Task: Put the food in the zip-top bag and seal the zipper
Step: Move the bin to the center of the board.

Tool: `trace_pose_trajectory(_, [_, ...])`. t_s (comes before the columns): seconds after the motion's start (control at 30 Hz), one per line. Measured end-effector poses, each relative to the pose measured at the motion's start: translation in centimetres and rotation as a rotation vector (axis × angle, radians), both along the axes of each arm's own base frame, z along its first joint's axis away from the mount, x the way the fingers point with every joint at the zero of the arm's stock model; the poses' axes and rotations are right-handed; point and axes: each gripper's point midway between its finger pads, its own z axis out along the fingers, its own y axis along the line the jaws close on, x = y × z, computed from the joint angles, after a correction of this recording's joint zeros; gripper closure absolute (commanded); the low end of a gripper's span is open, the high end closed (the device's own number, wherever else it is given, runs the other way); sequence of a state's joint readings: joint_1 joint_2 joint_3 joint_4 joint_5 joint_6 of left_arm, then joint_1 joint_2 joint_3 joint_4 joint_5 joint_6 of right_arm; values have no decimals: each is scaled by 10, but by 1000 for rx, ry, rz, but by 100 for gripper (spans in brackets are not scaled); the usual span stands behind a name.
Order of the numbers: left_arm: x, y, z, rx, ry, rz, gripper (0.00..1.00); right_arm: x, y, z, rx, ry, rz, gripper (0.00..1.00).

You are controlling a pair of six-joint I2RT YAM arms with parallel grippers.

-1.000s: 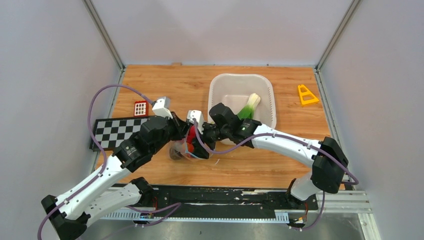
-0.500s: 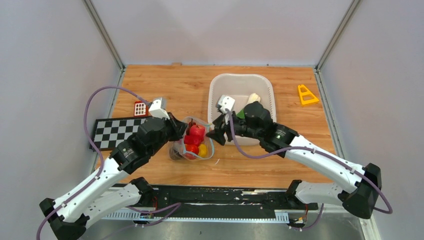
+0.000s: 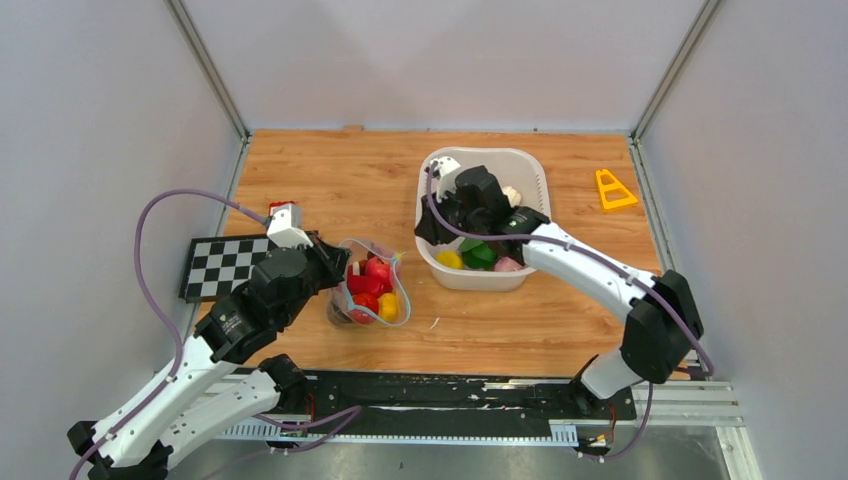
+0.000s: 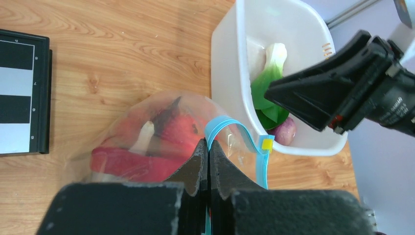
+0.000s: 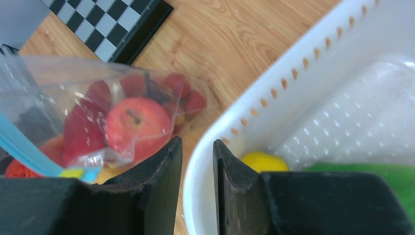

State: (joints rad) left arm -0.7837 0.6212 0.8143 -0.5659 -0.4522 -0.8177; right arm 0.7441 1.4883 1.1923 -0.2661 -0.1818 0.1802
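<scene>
Now the left pincer is squeezed tight on the rim of the zip-top bag, right by the teal zipper, holding its mouth up. A red apple and other food sit inside. The bag rests on the table, with the white basket at its 2 o'clock. The right pincer hangs over the basket's 9 o'clock wall, open a crack, with nothing in it. A yellow lemon lies in the basket's 7 o'clock corner. To grab it well, I think the pincer should open wider, go straight down, and squeeze softly
</scene>
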Motion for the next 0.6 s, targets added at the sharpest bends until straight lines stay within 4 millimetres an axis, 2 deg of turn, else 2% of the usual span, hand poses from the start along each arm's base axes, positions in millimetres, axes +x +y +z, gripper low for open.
trace_pose_trajectory(0.13, [-1, 1, 0, -5, 4, 6, 99, 16, 27, 1, 24, 33, 33, 71])
trace_pose_trajectory(0.3, [-2, 3, 0, -8, 5, 7, 98, 39, 56, -23, -33, 92, 50, 63])
trace_pose_trajectory(0.37, [-2, 3, -1, -6, 6, 7, 98, 44, 58, -42, -100, 111, 45, 60])
trace_pose_trajectory(0.43, [-3, 3, -1, -6, 7, 7, 98, 49, 62, -47, -139, 89, 32, 57])
trace_pose_trajectory(0.6, [-2, 2, -3, 2, 12, 6, 98, 47, 40, -57, -274, 22, -51, 53])
